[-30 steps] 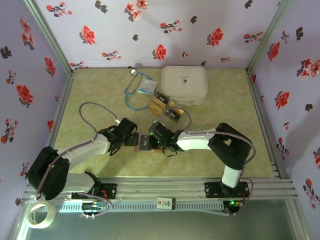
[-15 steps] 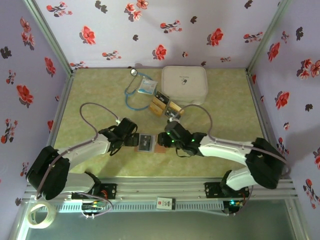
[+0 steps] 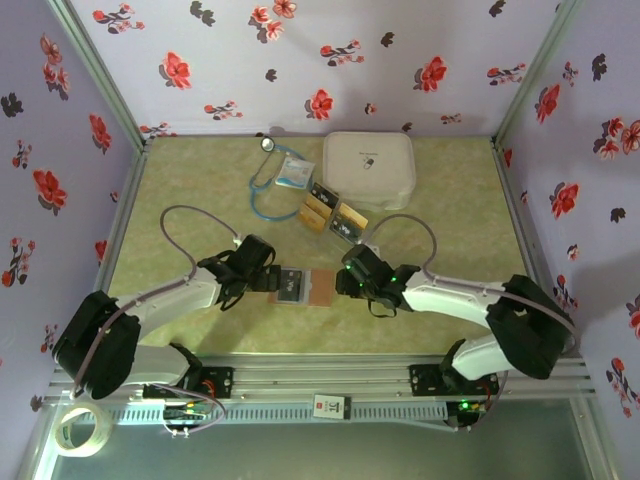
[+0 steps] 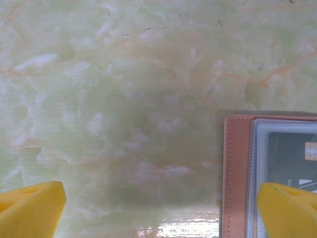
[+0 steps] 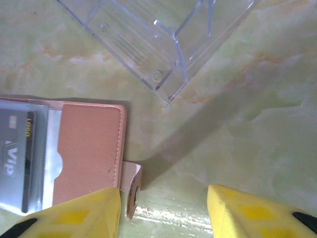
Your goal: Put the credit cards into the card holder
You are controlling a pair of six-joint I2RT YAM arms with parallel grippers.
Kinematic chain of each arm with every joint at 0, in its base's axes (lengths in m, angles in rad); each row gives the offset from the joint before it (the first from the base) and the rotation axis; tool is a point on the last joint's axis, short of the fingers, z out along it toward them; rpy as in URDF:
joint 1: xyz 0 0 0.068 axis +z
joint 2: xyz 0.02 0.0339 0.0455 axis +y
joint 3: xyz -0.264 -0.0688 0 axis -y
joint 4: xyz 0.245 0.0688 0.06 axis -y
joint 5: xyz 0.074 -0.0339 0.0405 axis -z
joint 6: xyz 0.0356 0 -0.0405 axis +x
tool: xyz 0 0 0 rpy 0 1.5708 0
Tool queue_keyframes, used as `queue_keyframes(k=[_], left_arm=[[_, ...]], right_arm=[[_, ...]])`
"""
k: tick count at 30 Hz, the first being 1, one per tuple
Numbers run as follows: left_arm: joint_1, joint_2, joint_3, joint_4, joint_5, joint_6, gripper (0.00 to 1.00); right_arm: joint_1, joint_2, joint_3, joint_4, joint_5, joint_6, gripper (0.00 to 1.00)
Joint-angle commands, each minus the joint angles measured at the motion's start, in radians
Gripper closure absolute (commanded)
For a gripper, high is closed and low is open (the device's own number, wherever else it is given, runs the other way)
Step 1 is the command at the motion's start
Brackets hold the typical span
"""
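Card holder (image 3: pixel 305 288) lies open and flat on the desk (image 3: pixel 200 180), near the front, between the two claws. Left claw (image 4: pixel 158 203) is spread wide and empty, with one yellow fingertip (image 4: pixel 287 210) over the holder's outer edge. A dark card (image 5: pixel 15 148) sits in a clear pocket. Right claw (image 5: pixel 163 208) is part open, gripping nothing, just beside the holder's strap tab (image 5: pixel 132 186). Other credit cards (image 3: pixel 330 212) are clustered against the white case (image 3: pixel 368 170), well apart from the holder.
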Motion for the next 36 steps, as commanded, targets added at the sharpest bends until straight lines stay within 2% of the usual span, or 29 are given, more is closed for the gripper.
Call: queue_keyframes(k=[1,3,8,9,16,19,22,24,29,36], left_arm=[[0.005,0.011,0.001,0.011,0.007,0.006,0.0],[0.004,0.009,-0.001,0.01,0.01,0.009,0.0],[0.005,0.005,-0.001,0.009,0.021,0.012,0.0],[0.005,0.003,0.0,0.008,0.022,0.013,0.0],[-0.002,0.001,-0.006,0.015,0.042,0.017,0.0],[-0.011,0.012,-0.007,0.024,0.048,0.018,0.0],[-0.018,0.027,-0.005,0.03,0.049,0.014,0.0],[-0.022,0.037,-0.004,0.036,0.048,0.012,0.0],[-0.04,0.055,-0.008,0.041,0.049,0.007,0.0],[-0.06,0.077,-0.025,0.056,0.048,-0.007,0.0]], right_arm=[[-0.005,0.038,0.044,0.045,-0.016,-0.016,0.56],[-0.005,0.057,0.052,0.052,-0.019,-0.019,0.62],[-0.025,0.057,0.05,0.042,-0.018,-0.036,0.97],[-0.031,0.051,0.046,0.034,-0.016,-0.042,1.0],[-0.1,-0.017,0.006,-0.035,-0.013,-0.108,1.0],[-0.125,-0.041,-0.014,-0.042,-0.048,-0.123,1.0],[-0.129,-0.078,-0.016,-0.059,-0.063,-0.124,0.71],[-0.127,-0.113,-0.016,-0.068,-0.06,-0.115,0.67],[-0.122,-0.188,0.0,-0.079,-0.068,-0.094,0.69],[-0.062,-0.119,0.06,-0.032,-0.093,-0.092,0.87]])
